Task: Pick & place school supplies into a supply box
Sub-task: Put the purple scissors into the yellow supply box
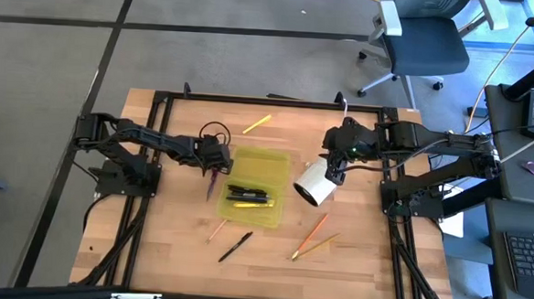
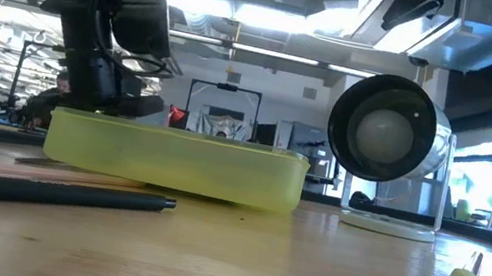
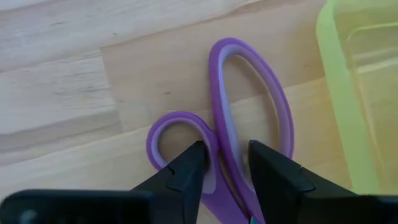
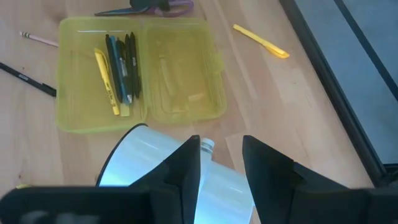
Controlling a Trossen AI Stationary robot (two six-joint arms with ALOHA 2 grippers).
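Observation:
The purple-handled scissors (image 3: 224, 124) lie flat on the table just left of the yellow-green supply box (image 1: 258, 187), with the blades toward the near edge. My left gripper (image 3: 227, 155) is down over their handles. Its fingers are apart and point steeply down, one over the small loop's rim and one inside the large loop. The box holds a yellow marker and several pens (image 4: 119, 71). My right gripper (image 4: 221, 152) waits partly open, above a white cylinder (image 1: 316, 182) that stands right of the box. My left gripper straddles the stretch of handle where the scissors' two loops meet (image 3: 225, 163). It comes from above and slants down. Whether the fingertips (image 3: 194, 158) touch the plastic, I cannot tell. The scissors lie flat on the wood.
A yellow marker (image 1: 256, 124) lies beyond the box. Nearer lie a pencil (image 1: 215, 229), a black pen (image 1: 235, 247) and two orange pencils (image 1: 313, 239). The cylinder's round base (image 2: 388, 224) sits on the table. A black frame (image 1: 160, 98) borders the tabletop.

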